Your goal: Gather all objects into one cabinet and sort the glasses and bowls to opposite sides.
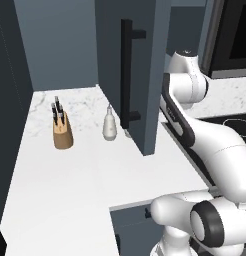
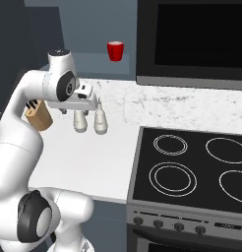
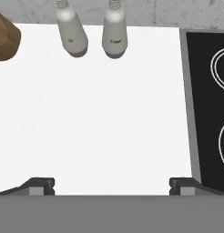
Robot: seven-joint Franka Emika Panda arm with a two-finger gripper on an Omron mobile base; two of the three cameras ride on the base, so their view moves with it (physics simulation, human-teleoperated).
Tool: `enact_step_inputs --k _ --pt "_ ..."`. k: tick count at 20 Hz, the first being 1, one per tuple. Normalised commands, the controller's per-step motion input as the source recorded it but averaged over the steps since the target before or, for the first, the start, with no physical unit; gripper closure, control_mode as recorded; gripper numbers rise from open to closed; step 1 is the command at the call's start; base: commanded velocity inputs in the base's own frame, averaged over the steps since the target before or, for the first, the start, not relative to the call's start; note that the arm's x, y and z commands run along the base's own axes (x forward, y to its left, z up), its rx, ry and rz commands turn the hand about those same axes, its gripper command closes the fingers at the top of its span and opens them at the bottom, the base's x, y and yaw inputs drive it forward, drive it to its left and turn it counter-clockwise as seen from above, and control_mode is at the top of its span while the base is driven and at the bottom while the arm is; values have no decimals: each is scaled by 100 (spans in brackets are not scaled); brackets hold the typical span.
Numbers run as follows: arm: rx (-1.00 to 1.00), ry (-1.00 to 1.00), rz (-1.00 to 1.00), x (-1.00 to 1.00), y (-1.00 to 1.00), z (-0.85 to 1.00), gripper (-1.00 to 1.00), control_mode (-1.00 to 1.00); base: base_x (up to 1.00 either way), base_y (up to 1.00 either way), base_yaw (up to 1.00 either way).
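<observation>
One of the glasses, a glossy red mug [image 2: 115,50], stands high up on the cabinet shelf above the back of the counter. The cabinet's slate-blue door [image 1: 145,75] hangs open, its long black bar handle [image 1: 126,75] facing me. The bowls are out of view. My gripper [image 3: 111,185] points down at the white counter [image 3: 109,113] well below the mug, jaws wide open with nothing between them. In the right base view the gripper [image 2: 79,106] hovers just in front of two white soap bottles.
Two white soap bottles [image 3: 72,32] [image 3: 114,32] stand at the counter's back, a wooden knife block [image 1: 62,132] to their left. A black stovetop [image 2: 192,167] borders the counter on the right, under a dark microwave [image 2: 192,39]. The open door juts out over the counter.
</observation>
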Motion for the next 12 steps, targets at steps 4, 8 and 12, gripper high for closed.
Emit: enact_step_inputs --k 4,8,12 --pt "0 0 -1 -1 0 8 -100 -100 0 0 -1" --pt "0 -1 -5 -10 -3 46 -100 -100 0 0 0" --pt "0 -5 -8 -14 -14 57 -100 -100 0 0 0"
